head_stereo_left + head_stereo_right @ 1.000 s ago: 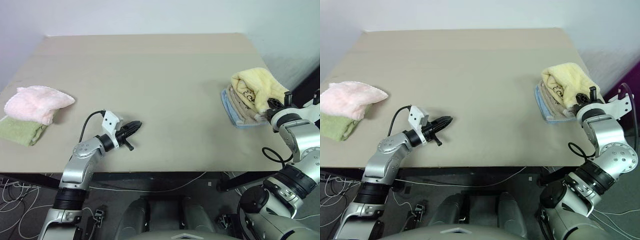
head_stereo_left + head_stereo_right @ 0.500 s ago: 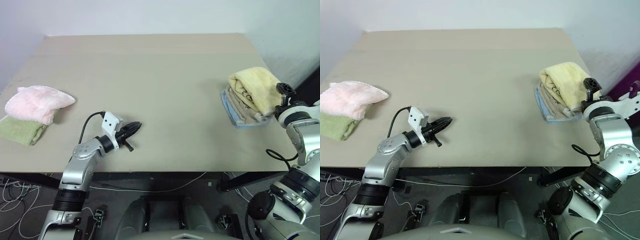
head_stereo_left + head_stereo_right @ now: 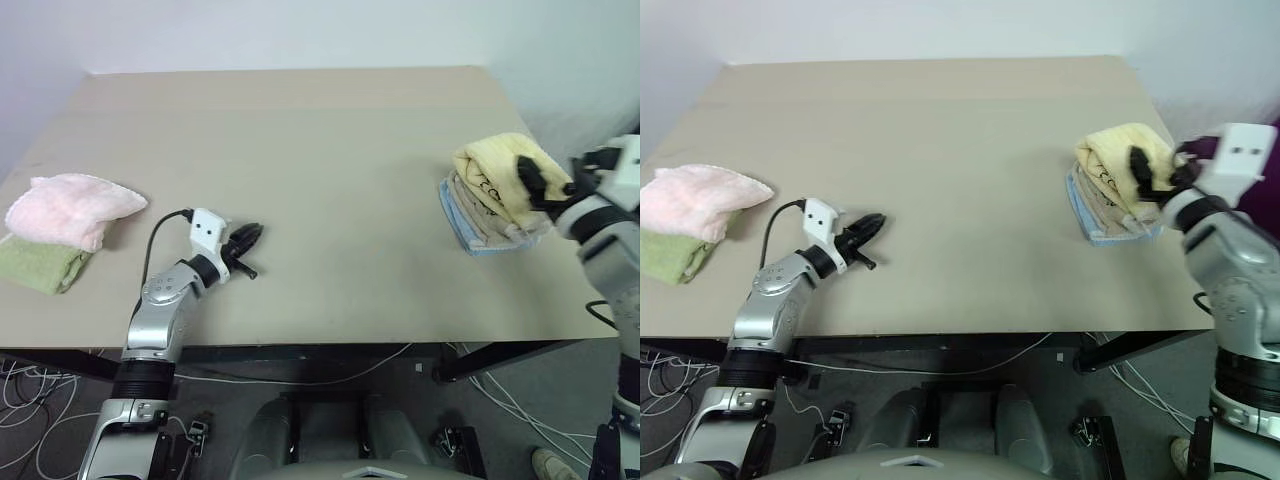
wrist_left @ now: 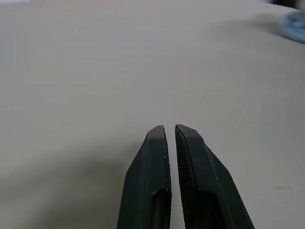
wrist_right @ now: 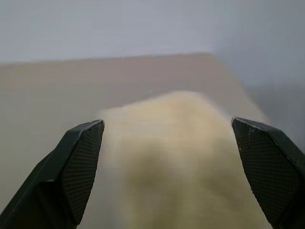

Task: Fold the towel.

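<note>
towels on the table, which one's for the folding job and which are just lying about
For the job:
- pale yellow towel, on top of the right-hand stack
- right pincer, open beside it

Lying about:
- beige towel and blue towel beneath it
- pink towel
- green towel

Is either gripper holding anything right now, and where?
Nothing is held. The left gripper is shut on nothing; the right gripper is open before the towel.

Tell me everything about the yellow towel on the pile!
The yellow towel is pale, fluffy terry cloth, folded into a thick, roughly rectangular bundle. Small dark marks show on the side facing the table's middle. It sits on top of a stack of folded cloths, beige and light blue, near the table's right edge. The right gripper is open just beside it, not gripping it.
</note>
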Controlling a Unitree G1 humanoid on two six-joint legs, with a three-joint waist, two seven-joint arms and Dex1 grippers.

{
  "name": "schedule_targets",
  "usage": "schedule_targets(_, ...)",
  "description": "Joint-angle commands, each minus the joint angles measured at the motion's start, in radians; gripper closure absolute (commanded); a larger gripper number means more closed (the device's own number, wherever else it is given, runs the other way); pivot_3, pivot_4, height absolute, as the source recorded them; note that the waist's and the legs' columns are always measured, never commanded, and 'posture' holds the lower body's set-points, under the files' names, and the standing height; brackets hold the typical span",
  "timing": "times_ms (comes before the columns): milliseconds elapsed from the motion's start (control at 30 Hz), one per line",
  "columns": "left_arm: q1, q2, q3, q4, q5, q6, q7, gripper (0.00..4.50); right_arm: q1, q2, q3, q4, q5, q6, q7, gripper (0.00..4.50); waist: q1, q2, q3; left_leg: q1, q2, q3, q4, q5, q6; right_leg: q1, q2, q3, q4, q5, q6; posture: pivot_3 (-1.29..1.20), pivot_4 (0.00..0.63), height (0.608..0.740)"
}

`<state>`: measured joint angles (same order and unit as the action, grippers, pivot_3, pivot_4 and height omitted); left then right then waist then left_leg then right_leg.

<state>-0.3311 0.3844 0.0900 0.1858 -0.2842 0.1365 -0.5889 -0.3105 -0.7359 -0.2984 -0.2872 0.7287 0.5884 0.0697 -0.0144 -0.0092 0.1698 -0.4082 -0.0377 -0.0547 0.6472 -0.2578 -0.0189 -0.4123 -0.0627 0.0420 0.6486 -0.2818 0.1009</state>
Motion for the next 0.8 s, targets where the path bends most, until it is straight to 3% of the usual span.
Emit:
schedule_targets(33,-0.013,0.035,0.058,-0.003,-0.002,-0.038,0.011,4.14,-0.021,0.019,0.085,-0.077,-0.062,-0.076,0.135,0.02,0.002,-0.001,0.001,0.000,0.000,0.000,0.000,0.000,0.000,0.000,0.000,0.000,0.000,0.000,0.000,0.00,0.150,0.740)
schedule_targets(400,0.117,0.088,0.101,-0.074,0.008,-0.046,0.016,4.14,-0.021,0.240,0.370,0.134,-0.280,-0.278,0.410,0.02,0.004,-0.002,0.001,0.000,-0.001,-0.003,0.001,0.000,0.000,0.001,-0.002,-0.001,-0.001,0.000,0.000,0.00,0.150,0.740)
schedule_targets(800,0.166,0.078,0.112,-0.145,-0.001,-0.010,0.056,4.14,-0.027,0.371,0.405,0.243,-0.413,-0.374,0.466,0.02,0.002,-0.002,0.001,0.000,-0.001,-0.003,0.000,0.000,-0.001,0.001,-0.004,-0.001,-0.001,0.000,0.000,0.00,0.150,0.740)
